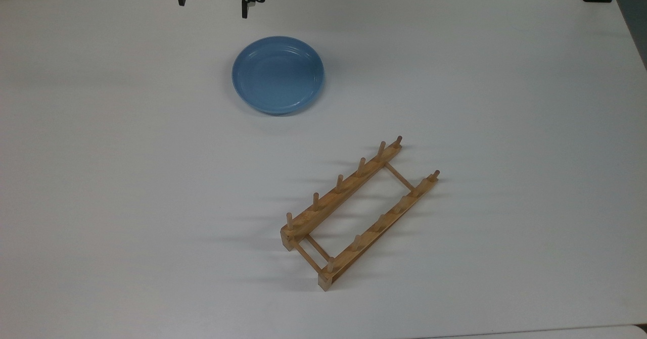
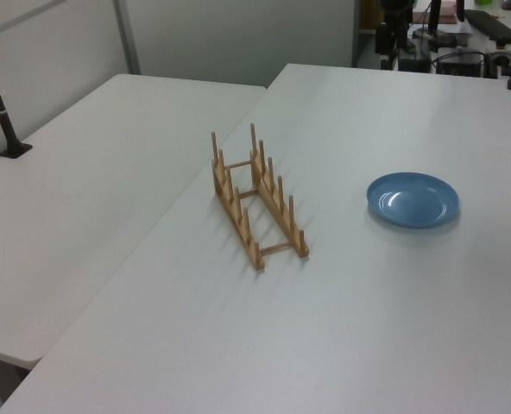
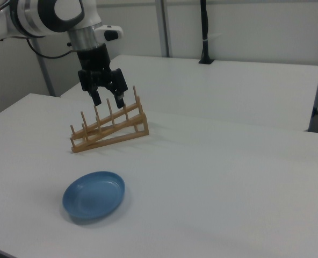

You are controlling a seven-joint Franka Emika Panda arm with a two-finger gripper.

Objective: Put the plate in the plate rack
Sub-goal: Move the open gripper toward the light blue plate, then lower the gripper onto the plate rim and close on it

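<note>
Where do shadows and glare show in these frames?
Top view: the plate rack pegs cast faint streaks toward the top view's left on the table. Left view: a pale highlight sits on the plate. Right view: the plate lies over a soft shadow.

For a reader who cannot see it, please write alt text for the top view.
A light-blue plate lies flat on a white table, apart from an empty wooden plate rack set diagonally nearer the bottom edge. The robot's open gripper hangs at the top edge, holding nothing.
</note>
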